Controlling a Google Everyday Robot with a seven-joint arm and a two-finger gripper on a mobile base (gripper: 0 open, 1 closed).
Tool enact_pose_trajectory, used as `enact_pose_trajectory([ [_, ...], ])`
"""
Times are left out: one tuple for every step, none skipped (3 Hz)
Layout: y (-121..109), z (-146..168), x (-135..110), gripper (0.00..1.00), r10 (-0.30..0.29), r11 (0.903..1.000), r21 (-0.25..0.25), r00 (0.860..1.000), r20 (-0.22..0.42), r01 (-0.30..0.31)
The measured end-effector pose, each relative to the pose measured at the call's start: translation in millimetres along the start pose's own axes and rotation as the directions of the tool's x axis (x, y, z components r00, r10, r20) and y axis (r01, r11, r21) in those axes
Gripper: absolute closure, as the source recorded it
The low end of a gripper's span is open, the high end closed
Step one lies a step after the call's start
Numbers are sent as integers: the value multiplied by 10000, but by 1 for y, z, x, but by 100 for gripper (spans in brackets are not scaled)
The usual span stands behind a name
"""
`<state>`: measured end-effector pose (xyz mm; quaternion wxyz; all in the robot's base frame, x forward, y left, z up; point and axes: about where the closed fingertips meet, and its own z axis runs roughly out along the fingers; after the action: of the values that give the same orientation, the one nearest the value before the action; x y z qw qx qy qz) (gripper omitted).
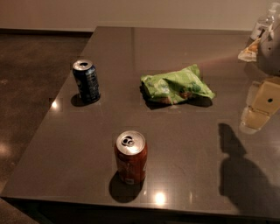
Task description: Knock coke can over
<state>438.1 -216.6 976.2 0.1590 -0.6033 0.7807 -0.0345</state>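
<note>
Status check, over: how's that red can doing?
Gripper at right edge, apart from can. Coke can upright near front edge. Green bag behind, not blocking.

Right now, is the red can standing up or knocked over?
Upright: the coke can stands on its base, silver top up. The gripper hangs near the right edge, apart from it.

Glossy dark table (183, 144), pale wall (131, 13)

Red-orange aluminium coke can (131, 158), silver top w/ pull-tab, upright near front edge of dark grey tabletop (188, 144). Dark blue can (86, 81) upright at back-left, well apart. Crumpled green snack bag (177, 84) approx. centre. Beige gripper (259, 107) at right edge, well apart from coke can.
</note>
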Motion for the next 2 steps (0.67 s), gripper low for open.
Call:
enact_pose_trajectory([
  [0,0,0,0,0,10000,2,10000,1,0],
  [8,0,-6,0,-19,10000,-32,9998,192,20],
])
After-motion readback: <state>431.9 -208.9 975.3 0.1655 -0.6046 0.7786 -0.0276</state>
